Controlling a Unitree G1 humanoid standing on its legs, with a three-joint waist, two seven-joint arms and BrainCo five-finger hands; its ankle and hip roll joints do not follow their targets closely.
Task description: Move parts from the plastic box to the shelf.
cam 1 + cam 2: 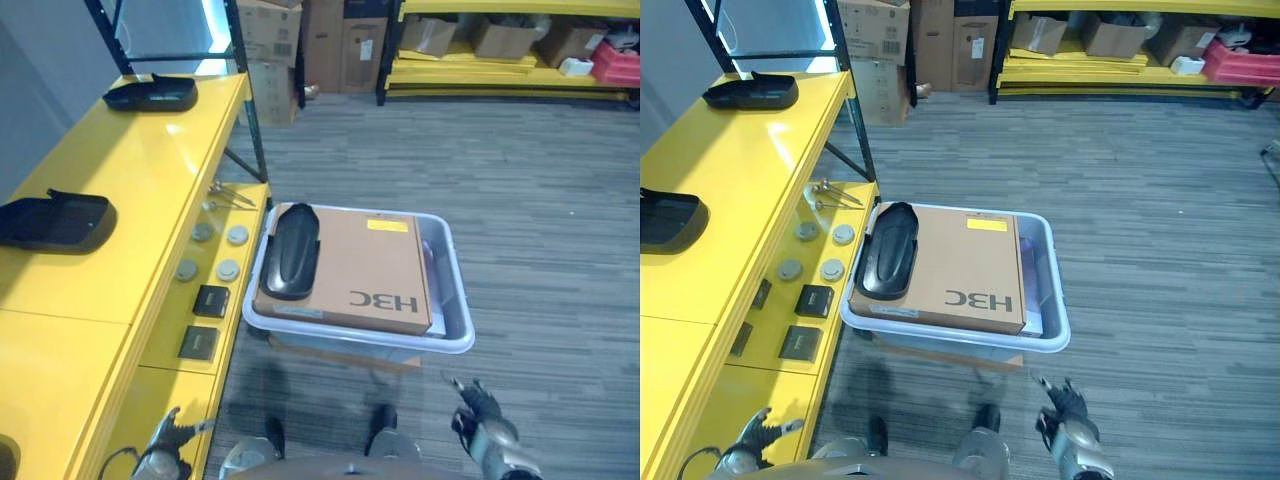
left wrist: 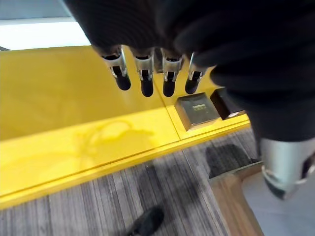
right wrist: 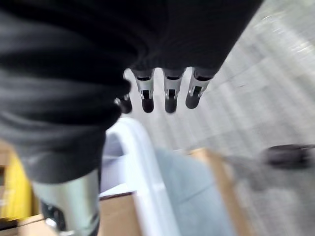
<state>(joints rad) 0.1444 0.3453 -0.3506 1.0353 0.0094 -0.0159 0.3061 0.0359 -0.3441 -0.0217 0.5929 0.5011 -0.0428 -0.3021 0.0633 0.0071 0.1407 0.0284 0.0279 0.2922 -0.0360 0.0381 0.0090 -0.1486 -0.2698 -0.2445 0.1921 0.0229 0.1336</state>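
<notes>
I see the plastic box point(image 1: 455, 300) on the floor in front of me, just right of the yellow shelf point(image 1: 110, 190). A brown carton point(image 1: 365, 270) lies flat in the box and fills most of it. One black part point(image 1: 290, 250) rests on the carton's left side, its long axis running near to far.

Three more black parts are already on the shelf: one at the far end point(image 1: 150, 95), one nearer on the left point(image 1: 55, 220), one at the near left edge of my view. On the shelf's lower ledge beside the box I see grey round discs point(image 1: 213, 252) and four dark square pieces point(image 1: 205, 320).

My left hand point(image 1: 165, 445) hangs low by the near end of the shelf, fingers point(image 2: 145, 81) straight and relaxed, holding nothing. My right hand point(image 1: 485, 420) hangs near the box's near right corner, above the floor, fingers point(image 3: 170, 96) likewise straight and empty.

Far across the floor stand cardboard boxes point(image 1: 300, 40) and another yellow rack point(image 1: 510, 70).
</notes>
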